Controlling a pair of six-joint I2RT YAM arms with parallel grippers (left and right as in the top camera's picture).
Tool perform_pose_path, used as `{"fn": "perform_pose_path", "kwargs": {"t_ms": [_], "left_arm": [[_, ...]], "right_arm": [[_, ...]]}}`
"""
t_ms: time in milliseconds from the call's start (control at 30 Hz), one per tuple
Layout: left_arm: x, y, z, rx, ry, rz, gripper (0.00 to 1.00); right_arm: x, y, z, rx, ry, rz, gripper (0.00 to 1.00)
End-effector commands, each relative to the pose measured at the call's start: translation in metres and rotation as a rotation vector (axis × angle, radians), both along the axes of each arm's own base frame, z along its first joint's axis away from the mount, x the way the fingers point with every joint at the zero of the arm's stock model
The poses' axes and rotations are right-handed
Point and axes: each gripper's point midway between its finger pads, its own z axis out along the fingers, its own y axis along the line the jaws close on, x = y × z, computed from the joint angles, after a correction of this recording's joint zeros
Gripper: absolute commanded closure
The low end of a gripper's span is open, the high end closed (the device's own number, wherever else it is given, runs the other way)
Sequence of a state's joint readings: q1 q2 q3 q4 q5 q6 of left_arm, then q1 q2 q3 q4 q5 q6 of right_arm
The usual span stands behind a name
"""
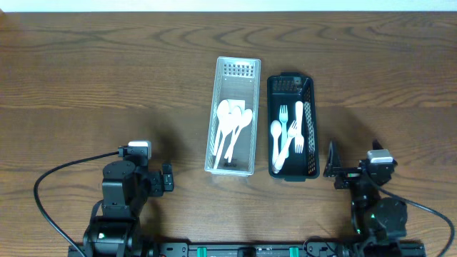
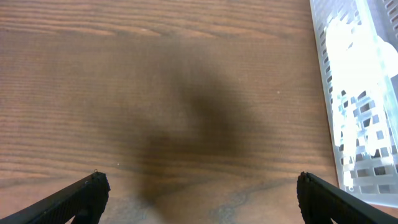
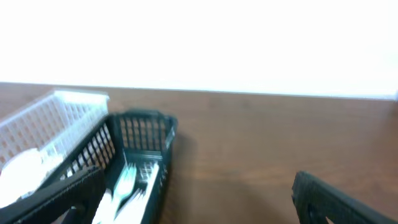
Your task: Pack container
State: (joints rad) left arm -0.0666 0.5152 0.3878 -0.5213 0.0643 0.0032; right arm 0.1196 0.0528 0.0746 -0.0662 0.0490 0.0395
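**Both hands released, baskets side by side mid-desk**

From overhead, my left hand [image 1: 167,178] sits at lower left, empty. Its wrist camera shows the fingers [image 2: 84,194] spread wide over bare desk [image 2: 155,93], with only the white basket [image 2: 357,124] and its lattice wall at the right edge. Overhead shows the contents plainly: white spoons [image 1: 232,123] in the white basket, forks and spoons [image 1: 289,132] in the black basket [image 1: 291,84] just beside it. My right hand [image 1: 333,170], lower right, is likewise released and empty. Its camera catches both baskets side-on at lower left.
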Motion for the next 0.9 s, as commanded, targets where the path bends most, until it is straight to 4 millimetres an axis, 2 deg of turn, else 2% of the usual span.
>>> {"fn": "perform_pose_path", "kwargs": {"t_ms": [0, 67, 133, 233, 867], "left_arm": [[0.0, 0.001, 0.002, 0.002, -0.003, 0.006, 0.02], [0.0, 0.001, 0.002, 0.002, -0.003, 0.006, 0.02], [0.0, 0.001, 0.002, 0.002, -0.003, 0.006, 0.02], [0.0, 0.001, 0.002, 0.002, -0.003, 0.006, 0.02], [0.0, 0.001, 0.002, 0.002, -0.003, 0.006, 0.02]], "right_arm": [[0.0, 0.013, -0.004, -0.049, -0.061, 0.076, 0.01], [-0.001, 0.015, 0.0, -0.131, -0.087, 0.088, 0.01], [-0.001, 0.016, -0.004, -0.196, -0.078, 0.103, 0.01], [-0.001, 0.016, -0.025, -0.216, 0.005, 0.114, 0.01], [-0.001, 0.016, -0.024, -0.204, 0.001, 0.109, 0.01]]}}
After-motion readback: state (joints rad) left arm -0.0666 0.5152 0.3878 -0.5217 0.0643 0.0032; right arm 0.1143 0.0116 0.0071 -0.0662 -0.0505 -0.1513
